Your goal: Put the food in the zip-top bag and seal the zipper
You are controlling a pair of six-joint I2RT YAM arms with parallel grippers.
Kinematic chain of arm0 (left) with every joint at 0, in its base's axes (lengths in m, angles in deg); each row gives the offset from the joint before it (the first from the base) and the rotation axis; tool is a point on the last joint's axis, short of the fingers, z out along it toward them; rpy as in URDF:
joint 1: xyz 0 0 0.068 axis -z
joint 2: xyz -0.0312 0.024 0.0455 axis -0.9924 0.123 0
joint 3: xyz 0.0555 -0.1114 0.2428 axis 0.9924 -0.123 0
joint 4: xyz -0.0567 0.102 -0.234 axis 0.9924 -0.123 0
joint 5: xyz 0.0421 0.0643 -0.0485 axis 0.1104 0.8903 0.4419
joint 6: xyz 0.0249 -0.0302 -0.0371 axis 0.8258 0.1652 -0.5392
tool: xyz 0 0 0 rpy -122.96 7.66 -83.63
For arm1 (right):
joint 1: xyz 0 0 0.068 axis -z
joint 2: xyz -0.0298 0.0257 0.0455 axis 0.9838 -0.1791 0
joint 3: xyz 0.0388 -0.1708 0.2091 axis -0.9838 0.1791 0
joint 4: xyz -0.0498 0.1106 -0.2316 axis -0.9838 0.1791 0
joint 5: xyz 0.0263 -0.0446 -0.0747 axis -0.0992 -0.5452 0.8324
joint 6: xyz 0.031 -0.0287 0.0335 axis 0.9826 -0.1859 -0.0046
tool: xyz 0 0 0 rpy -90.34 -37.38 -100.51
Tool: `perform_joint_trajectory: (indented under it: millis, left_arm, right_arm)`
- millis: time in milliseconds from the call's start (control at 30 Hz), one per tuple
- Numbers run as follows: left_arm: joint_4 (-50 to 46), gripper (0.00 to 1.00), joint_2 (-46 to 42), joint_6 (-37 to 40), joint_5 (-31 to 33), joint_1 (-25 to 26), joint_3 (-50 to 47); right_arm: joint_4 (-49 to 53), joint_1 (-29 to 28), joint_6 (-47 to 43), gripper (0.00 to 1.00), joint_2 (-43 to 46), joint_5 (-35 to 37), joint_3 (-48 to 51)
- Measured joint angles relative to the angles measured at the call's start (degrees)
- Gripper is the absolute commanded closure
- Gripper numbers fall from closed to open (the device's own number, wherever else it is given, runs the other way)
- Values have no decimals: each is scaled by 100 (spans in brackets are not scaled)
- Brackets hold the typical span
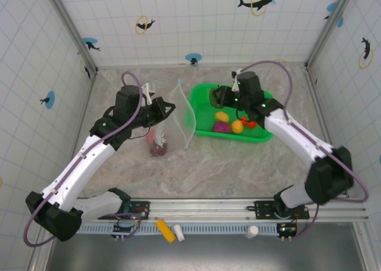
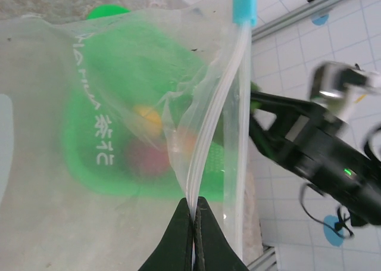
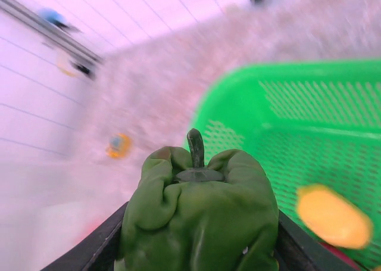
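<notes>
Zip-top bag (image 1: 182, 115): clear, crinkly, hanging as an upright sheet between the two arms, just left of the green basket (image 1: 262, 137); lower corner near the table (image 1: 238, 170), contact not clear; white lettering on the film in the left wrist view.
Left end effector (image 2: 193, 226): narrow, fingers nearly together, pinched on one lip of the bag at its mouth edge.
Zipper (image 2: 215, 110): pale strip running from the pinch to a blue end tab (image 2: 244, 8); second strip alongside, spread apart from the first near the fingers, joined to it at the tab.
Right end effector (image 1: 219, 96): clamped around a green pepper (image 3: 199, 214), over the left end of the basket, pointing toward the bag.
Green pepper: dark green, stem side showing to the right wrist camera, wedged between two black fingers (image 3: 89, 252) and filling the gap.
Green basket: bright green, perforated walls, standing on the table right of centre.
Food in basket: yellow piece (image 1: 222, 116), purple piece (image 1: 221, 127), orange piece (image 1: 237, 126), red piece (image 1: 250, 123), close together on the basket floor.
Food in bag: maroon piece (image 1: 159, 148) and pink piece (image 1: 153, 134), side by side below the left arm, in the bottom of the bag.
Trinket (image 3: 118, 145): small, yellow and blue, blurred, on the table apart from the basket.
Table: marbled beige surface.
</notes>
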Motion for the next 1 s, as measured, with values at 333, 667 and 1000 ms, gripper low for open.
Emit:
perform_joint_trajectory:
  millis: [333,667,1000]
  left_arm:
    - [592,100,262,-345,-592,0,-107]
    - [732,100,275,-452,-761,0,-107]
    - [675,100,271,-446,-743,-4,-87]
  right_arm:
    - [-1248,-1121,208,48,1305,-422,577]
    - [-1147,-1851,11,49,837,197,577]
    - [-391,-2170,-380,34,442,1362,466]
